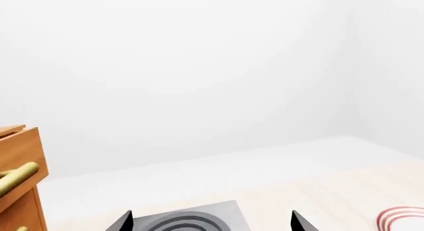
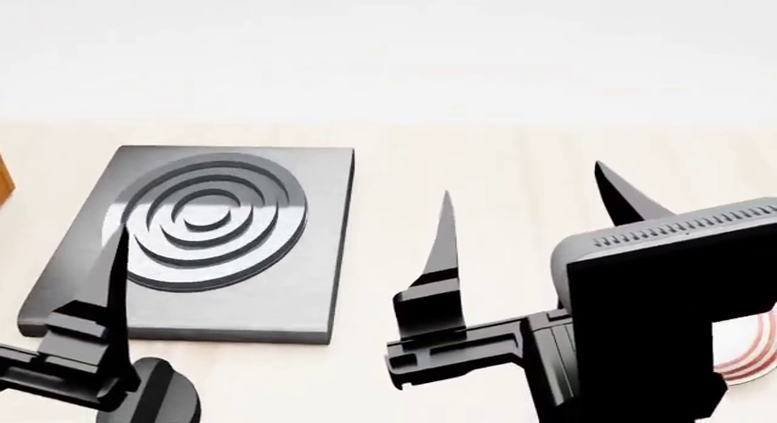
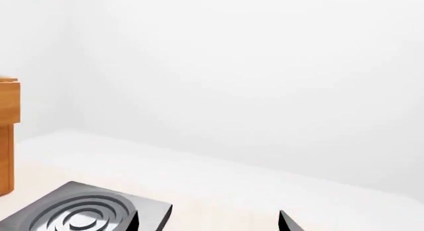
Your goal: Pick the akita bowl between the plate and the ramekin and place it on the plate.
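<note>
A: How do the arms sit?

B: Both are raised over the near edge of the pale wooden counter (image 2: 486, 159). In the head view the right pincer (image 2: 540, 227) points away from the robot, its two dark fingers spread wide with only bare counter between them. The bulky black wrist block behind it fills the near right corner.

A: And the left?

B: The left pincer (image 2: 109, 287) sits low at the near left. Only one finger shows clearly in the head view, rising in front of the grey slab. In the left wrist view two dark tips poke in at the lower edge, well apart, so it reads as spread and empty too.

A: What is that grey slab?

B: A flat square burner plate (image 2: 206, 236) with raised concentric rings, lying on the counter at the left. Further left, a wooden cabinet (image 1: 20, 176) with a brass handle (image 1: 17, 175) is cut off by the frame.

A: Where is the plate?

B: The plate (image 2: 747, 355) shows only as a sliver of red-ringed rim at the near right, mostly hidden behind the right wrist block. The left wrist view catches the same rim, also cropped.

A: The akita bowl and the ramekin?

B: Neither shows in any view; possibly they sit behind the right arm, but I cannot tell. Both wrist cameras mostly see the blank white wall.
</note>
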### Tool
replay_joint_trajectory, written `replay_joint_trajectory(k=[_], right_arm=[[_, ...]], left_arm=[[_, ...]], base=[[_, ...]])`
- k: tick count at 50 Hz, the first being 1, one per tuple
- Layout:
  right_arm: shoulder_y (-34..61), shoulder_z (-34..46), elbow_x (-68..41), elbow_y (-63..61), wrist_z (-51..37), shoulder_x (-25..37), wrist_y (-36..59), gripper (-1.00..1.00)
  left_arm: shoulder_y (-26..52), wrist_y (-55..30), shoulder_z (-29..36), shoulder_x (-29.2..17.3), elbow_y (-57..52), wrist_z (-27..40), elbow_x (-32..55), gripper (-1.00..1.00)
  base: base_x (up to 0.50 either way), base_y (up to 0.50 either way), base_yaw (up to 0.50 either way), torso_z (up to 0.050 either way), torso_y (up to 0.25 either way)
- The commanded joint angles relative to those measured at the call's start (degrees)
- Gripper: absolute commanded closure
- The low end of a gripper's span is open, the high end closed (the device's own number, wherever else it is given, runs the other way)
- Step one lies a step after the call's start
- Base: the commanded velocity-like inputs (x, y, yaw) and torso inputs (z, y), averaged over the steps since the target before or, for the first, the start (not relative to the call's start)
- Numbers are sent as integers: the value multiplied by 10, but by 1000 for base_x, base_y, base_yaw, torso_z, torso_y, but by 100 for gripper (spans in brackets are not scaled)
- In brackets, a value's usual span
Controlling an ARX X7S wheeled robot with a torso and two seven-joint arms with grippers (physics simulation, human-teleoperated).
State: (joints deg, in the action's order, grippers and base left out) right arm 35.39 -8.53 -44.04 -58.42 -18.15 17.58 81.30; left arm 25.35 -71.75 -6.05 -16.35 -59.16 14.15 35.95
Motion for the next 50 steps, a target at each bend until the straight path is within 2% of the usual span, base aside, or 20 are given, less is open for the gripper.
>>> replay_joint_trajectory(k=[1,9,45,50], right_arm=[[44,-13,-55,8,-15,1,43,-100],[45,29,-37,32,-18,28,13,-100],[39,38,-70,44,-42,54,-15,-100],[28,61,-44,37,-46,68,-46,-100]], left_arm=[[32,-27,5,-21,-1,30,46,-100],[41,-20,15,-39,1,49,66,-100],[42,7,24,-65,17,88,102,-100],[40,14,27,-69,22,92,103,-100]], base=[[500,-86,0,0,0],[177,-72,0,0,0],[-130,-496,0,0,0],[0,0,0,0,0]])
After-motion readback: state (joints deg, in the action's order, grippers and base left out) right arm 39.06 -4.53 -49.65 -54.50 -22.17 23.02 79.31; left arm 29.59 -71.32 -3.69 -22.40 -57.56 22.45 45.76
